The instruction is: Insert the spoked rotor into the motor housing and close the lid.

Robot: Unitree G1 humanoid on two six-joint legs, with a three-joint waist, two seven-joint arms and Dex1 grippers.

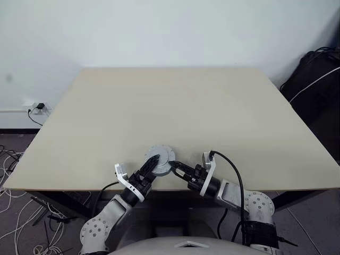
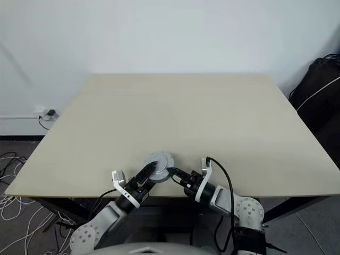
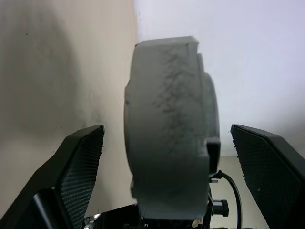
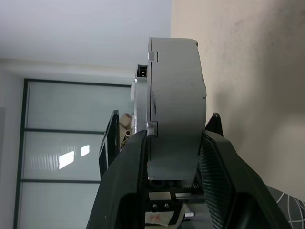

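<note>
Between right claw [image 1: 173, 166] fingers (clamped): motor housing [image 1: 159, 158]

A pale beige table [image 1: 175, 111] stands against a white wall [image 1: 159, 32]. Off its left edge, a wall socket [image 1: 38, 108] holds a plug, with loose cables [image 1: 13, 159] on the grey floor; a black bag [image 1: 316, 90] sits past its right edge.

- The round grey motor housing with its flat lid [image 1: 160, 158] sits at the near edge of the pale wooden table [image 1: 175, 106], midway across.
- The left gripper [image 1: 150, 171] reaches it from the near left.
- The right gripper [image 1: 174, 166] reaches it from the near right.
</note>
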